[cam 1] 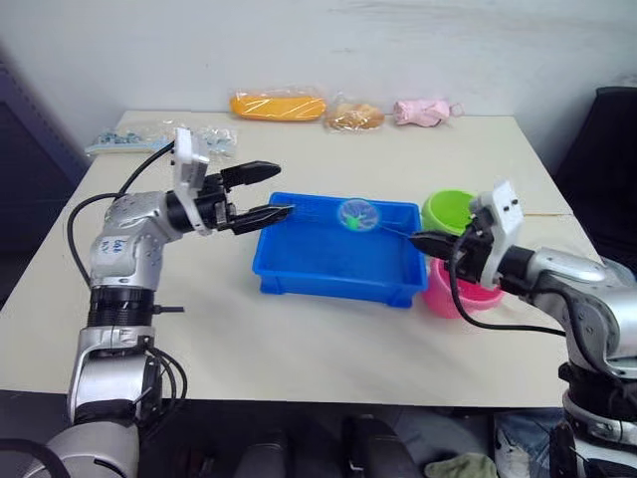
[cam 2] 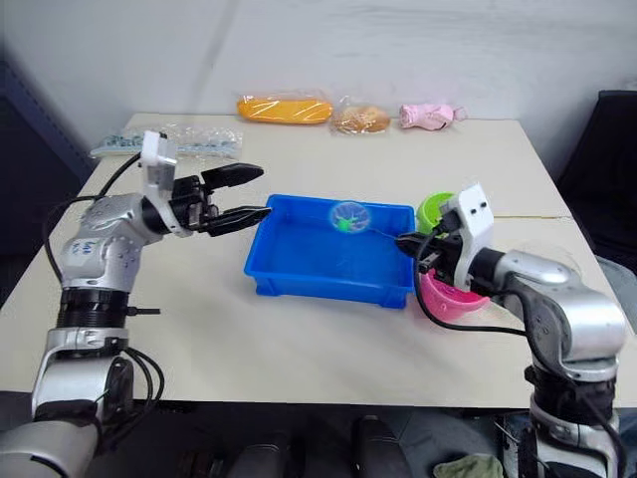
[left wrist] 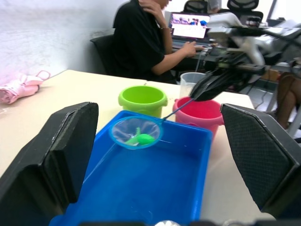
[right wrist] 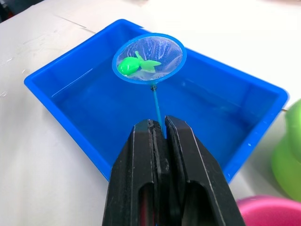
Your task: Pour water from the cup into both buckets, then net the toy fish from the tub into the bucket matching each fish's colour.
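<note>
Both arms frame the near edge of the pale table (cam 1: pixel 299 329) in the head view. At left, the left gripper (cam 1: pixel 271 192) hovers with fingers spread, empty, beside the shallow bright blue plastic tub (cam 1: pixel 333 259). At right, the right gripper (cam 1: pixel 423 239) is clamped on the thin handle of the small blue-rimmed hoop net (cam 1: pixel 356 214), raised over the tub's far side. Behind it stand the lime green bucket (cam 1: pixel 446 209) and pink bucket (cam 1: pixel 460 296).

From the left wrist, a clear plastic cup (left wrist: pixel 192 84) stands beyond the buckets, apparently empty.

From the right wrist, one green toy fish (right wrist: pixel 133 64) lies in the net.
</note>
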Robot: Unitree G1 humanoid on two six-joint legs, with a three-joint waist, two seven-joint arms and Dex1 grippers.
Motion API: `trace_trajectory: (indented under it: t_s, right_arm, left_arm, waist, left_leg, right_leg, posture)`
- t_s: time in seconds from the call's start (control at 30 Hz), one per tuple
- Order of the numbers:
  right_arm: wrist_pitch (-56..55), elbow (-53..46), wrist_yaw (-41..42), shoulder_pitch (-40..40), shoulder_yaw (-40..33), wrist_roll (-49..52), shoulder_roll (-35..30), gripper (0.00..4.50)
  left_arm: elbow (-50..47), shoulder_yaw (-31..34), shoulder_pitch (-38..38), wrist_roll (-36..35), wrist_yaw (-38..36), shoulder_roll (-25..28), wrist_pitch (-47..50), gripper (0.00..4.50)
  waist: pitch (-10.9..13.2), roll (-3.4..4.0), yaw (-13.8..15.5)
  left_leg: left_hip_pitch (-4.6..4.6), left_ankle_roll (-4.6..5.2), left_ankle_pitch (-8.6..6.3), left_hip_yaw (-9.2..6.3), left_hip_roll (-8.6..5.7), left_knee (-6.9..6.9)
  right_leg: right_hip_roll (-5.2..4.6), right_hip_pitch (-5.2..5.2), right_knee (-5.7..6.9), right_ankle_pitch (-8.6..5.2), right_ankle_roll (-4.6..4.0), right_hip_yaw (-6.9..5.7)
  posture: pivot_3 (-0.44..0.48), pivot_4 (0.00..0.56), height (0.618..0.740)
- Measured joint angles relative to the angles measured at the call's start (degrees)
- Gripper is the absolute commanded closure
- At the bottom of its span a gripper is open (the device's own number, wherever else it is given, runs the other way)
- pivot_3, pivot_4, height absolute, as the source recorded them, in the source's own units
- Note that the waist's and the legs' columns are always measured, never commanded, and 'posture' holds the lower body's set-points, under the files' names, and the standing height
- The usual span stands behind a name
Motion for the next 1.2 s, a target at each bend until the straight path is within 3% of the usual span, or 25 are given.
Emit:
trace_trajectory:
  t_s: [0.33, 0.6, 0.73, 0.87, 1.2]
  right_arm:
    - [7.7, -9.3, -4.2, 5.5, -15.6, 9.4, -4.8, 4.5]
    - [4.6, -5.7, -6.4, 10.7, -23.0, 8.1, -11.3, 4.5]
    - [-4.1, -2.0, -6.7, 15.4, -20.0, 2.0, -14.3, 4.5]
    - [-13.6, 1.8, -7.4, 18.0, -12.2, -5.5, -15.8, 4.5]
    - [-29.5, 10.6, -11.5, 14.7, -0.1, -19.3, -17.0, 4.5]
  left_arm:
    - [6.1, -3.2, -5.0, 2.1, -0.2, -4.5, -2.8, 0.02]
    - [8.2, -5.1, -10.4, 2.5, 0.2, -7.4, -0.3, 0.02]
    - [9.5, -6.0, -11.7, 3.8, 0.7, -8.5, -0.5, 0.02]
    - [13.1, -7.0, -11.7, 5.8, 1.6, -9.0, -1.7, 0.02]
    - [13.7, -6.8, -10.5, 6.6, 3.3, -10.0, -2.1, 0.02]
  waist:
    - [0.0, 0.0, 0.5]
    - [0.0, 0.0, 0.5]
    - [0.0, 0.0, 0.4]
    - [0.0, 0.0, 0.3]
    - [0.0, 0.0, 0.4]
  left_leg:
    - [0.0, 0.02, -0.01, -0.01, 0.0, 0.0]
    - [0.02, 0.03, -0.01, 0.04, -0.01, -0.01]
    - [0.09, 0.03, 0.0, 0.12, 0.0, -0.08]
    - [0.2, 0.03, 0.01, 0.27, 0.0, -0.09]
    - [0.2, 0.02, 0.02, 0.28, 0.0, -0.09]
  right_leg:
    - [0.0, 0.03, -0.08, 0.0, 0.01, 0.0]
    - [0.03, 0.04, -0.06, 0.0, 0.01, 0.04]
    - [0.08, 0.04, -0.05, 0.0, 0.01, 0.12]
    - [0.11, 0.04, 0.04, 0.0, 0.01, 0.26]
    - [0.1, 0.04, 0.0, 0.0, 0.01, 0.27]
  posture:
    - [0.0, 0.15, 0.74]
    - [0.0, 0.15, 0.74]
    - [0.0, 0.15, 0.74]
    - [0.0, 0.15, 0.74]
    - [0.0, 0.15, 0.74]
